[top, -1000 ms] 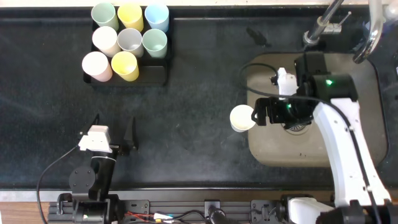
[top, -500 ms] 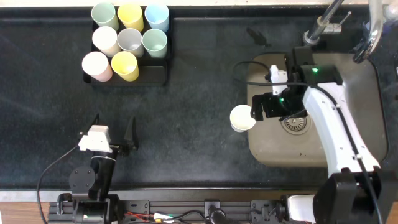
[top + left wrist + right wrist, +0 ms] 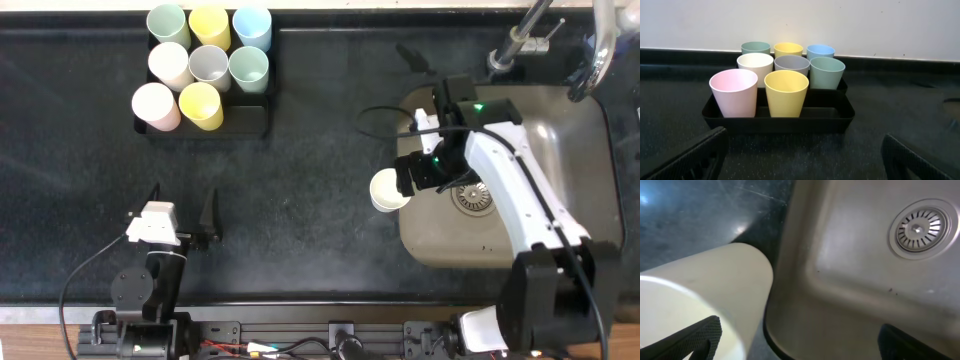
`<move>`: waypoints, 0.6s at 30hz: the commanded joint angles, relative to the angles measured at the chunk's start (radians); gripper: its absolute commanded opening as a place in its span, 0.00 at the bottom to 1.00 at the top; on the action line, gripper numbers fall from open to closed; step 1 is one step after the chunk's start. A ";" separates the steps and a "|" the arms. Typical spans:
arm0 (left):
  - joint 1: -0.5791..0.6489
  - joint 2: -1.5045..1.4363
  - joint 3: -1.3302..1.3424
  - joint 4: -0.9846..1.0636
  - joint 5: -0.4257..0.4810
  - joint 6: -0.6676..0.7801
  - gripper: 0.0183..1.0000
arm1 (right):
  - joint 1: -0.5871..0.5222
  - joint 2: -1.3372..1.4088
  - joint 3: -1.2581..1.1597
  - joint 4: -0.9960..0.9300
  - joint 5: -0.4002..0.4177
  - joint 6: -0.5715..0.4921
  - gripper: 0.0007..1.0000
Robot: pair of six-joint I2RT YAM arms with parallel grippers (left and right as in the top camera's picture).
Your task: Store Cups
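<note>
A cream cup (image 3: 388, 190) stands upright on the dark counter at the left rim of the sink (image 3: 560, 240). My right gripper (image 3: 405, 180) hovers over it, open. In the right wrist view the cup (image 3: 715, 290) lies under one finger (image 3: 685, 340), while the other finger is over the sink basin. A black tray (image 3: 243, 131) at the back left holds several pastel cups (image 3: 200, 105), with a free slot at its front right corner. My left gripper (image 3: 185, 210) rests open near the front left, facing the tray (image 3: 825, 117) and its cups (image 3: 786, 92).
The steel sink has a drain (image 3: 470, 195) beside my right arm and a faucet (image 3: 520, 35) behind it. A wide stretch of dark counter (image 3: 310, 150) lies between the tray and the sink. A wall runs behind the tray.
My right arm has swung toward the back and left over the sink's edge. The cream cup stayed in place, and the left arm has not moved.
</note>
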 commanded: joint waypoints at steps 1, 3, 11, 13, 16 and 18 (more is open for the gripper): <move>-0.007 -0.008 -0.001 -0.003 0.003 -0.003 1.00 | 0.019 0.027 0.032 0.002 0.042 -0.010 0.96; -0.007 -0.008 -0.001 -0.003 0.003 -0.004 1.00 | 0.019 0.028 0.032 0.010 0.041 -0.007 0.91; -0.007 -0.008 -0.001 -0.003 0.003 -0.003 1.00 | 0.037 0.029 0.032 0.040 0.038 0.036 0.77; -0.007 -0.008 -0.001 -0.003 0.003 -0.003 1.00 | 0.042 0.032 0.032 0.039 0.032 0.037 0.70; -0.007 -0.008 -0.001 -0.003 0.003 -0.003 1.00 | 0.048 0.039 0.032 0.039 0.015 0.043 0.57; -0.007 -0.008 -0.001 -0.003 0.003 -0.003 1.00 | 0.053 0.043 0.032 0.040 0.011 0.048 0.51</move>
